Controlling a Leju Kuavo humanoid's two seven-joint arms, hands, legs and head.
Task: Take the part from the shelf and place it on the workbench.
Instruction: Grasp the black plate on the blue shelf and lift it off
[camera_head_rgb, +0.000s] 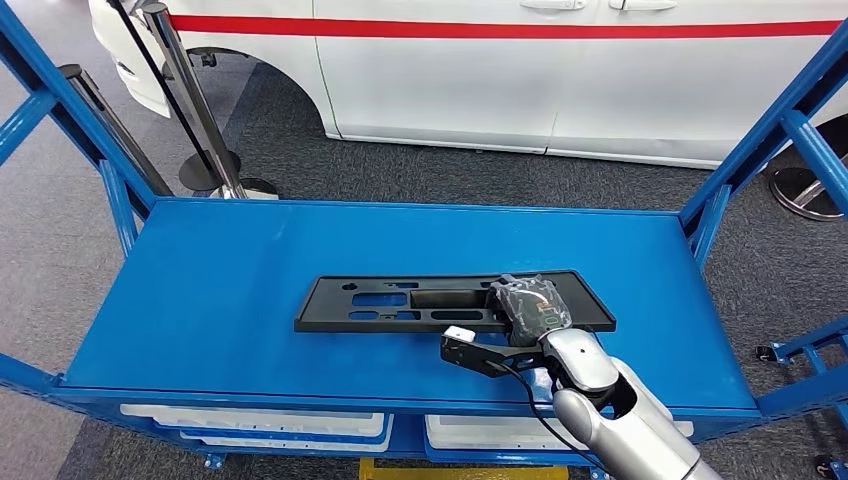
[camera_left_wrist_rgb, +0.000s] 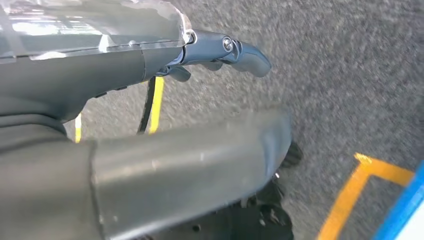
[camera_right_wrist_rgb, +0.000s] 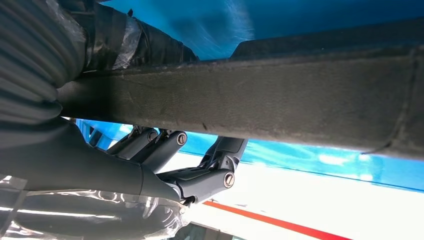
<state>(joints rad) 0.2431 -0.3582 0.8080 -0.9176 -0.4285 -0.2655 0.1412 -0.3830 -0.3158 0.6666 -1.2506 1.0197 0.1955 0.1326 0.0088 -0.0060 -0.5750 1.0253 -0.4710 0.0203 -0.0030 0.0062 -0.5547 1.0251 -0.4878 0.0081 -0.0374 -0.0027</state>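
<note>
Black part (camera_head_rgb: 450, 302) tilted on blue shelf (camera_head_rgb: 200, 300), near edge raised, right hand (camera_head_rgb: 530, 312) fingers (camera_right_wrist_rgb: 200, 177) clamped on near edge; left hand (camera_left_wrist_rgb: 220, 52) fingers curled, empty. White car (camera_head_rgb: 560, 70) behind, stanchions (camera_head_rgb: 190, 100) far left.

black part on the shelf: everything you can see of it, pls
The part is a long, flat, black panel, matte and plastic-looking, with a raised rim and several rectangular cutouts showing blue through them. It is tilted on the blue shelf, near edge raised, lengthwise across it, right of centre. The right hand is on its right end; the right wrist view shows the panel's edge with fingers curled beside it. Whether it is fully lifted cannot be told.
</note>
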